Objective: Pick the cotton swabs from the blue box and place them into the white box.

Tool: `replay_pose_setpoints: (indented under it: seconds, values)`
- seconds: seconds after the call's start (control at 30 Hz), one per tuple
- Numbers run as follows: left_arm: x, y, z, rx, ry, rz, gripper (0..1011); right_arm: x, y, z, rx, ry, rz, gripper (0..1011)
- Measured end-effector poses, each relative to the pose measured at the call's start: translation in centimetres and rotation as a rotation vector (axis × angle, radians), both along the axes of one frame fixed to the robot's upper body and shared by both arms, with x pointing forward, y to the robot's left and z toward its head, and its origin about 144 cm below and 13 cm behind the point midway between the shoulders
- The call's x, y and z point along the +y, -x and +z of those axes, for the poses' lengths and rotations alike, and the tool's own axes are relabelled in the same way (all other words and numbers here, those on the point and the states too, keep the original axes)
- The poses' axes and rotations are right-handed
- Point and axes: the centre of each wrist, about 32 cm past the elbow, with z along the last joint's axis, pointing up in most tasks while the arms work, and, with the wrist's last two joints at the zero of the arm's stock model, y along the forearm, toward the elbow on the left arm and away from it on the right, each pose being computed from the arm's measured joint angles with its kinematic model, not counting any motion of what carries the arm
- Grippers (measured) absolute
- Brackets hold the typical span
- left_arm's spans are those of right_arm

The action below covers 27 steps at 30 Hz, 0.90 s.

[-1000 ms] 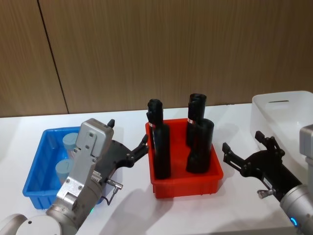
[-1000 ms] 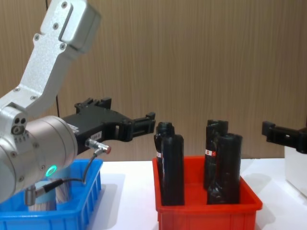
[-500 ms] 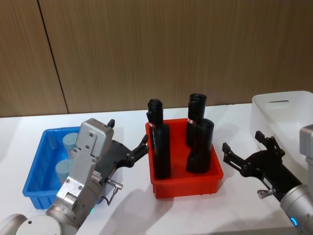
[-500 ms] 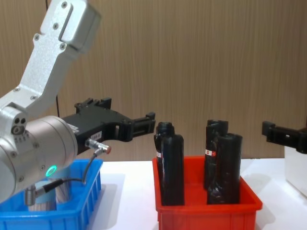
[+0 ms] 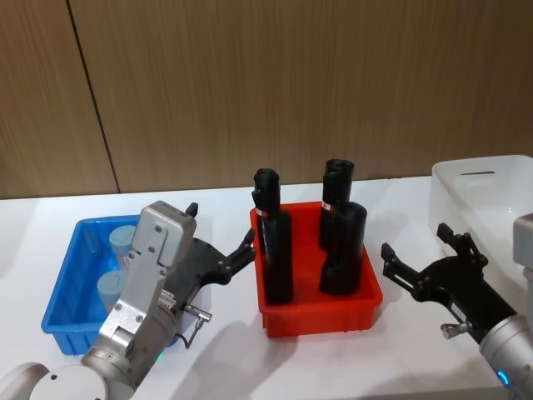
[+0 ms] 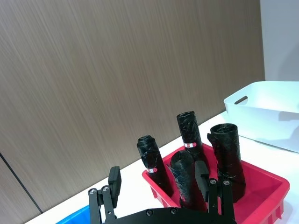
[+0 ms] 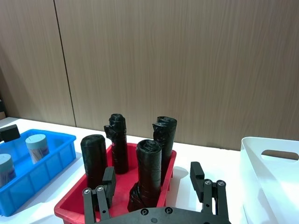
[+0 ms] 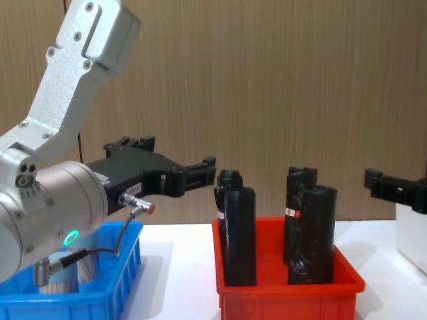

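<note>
The blue box (image 5: 60, 287) sits at the table's left with two cotton swabs tubs, one at the back (image 5: 123, 241) and one nearer (image 5: 110, 290). My left gripper (image 5: 218, 227) hovers open between the blue box and the red bin, holding nothing, its fingers (image 6: 113, 179) spread wide. The white box (image 5: 443, 198) stands at the far right. My right gripper (image 5: 414, 240) is open and empty between the red bin and the white box (image 7: 261, 179). The right wrist view shows both tubs (image 7: 36, 145) inside the blue box (image 7: 52, 154).
A red bin (image 5: 321, 315) with several rolls of black plastic bags stands in the middle, between the two boxes. A wooden wall runs close behind the table. Bare white tabletop lies in front of the bins.
</note>
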Motion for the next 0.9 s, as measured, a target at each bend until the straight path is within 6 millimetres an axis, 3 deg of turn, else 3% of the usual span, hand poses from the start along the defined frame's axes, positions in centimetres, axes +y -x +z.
replay_pose_setpoints:
  seconds: [0.5, 0.9]
  values:
    - [-0.2, 0.0, 0.3, 0.011, -0.003, 0.012, 1003, 0.0, 0.0, 0.0, 0.0, 0.0, 0.0, 1002]
    - [-1.1, 0.1, 1.3, 0.111, -0.013, 0.121, 1003, 0.0, 0.0, 0.0, 0.0, 0.0, 0.0, 1002]
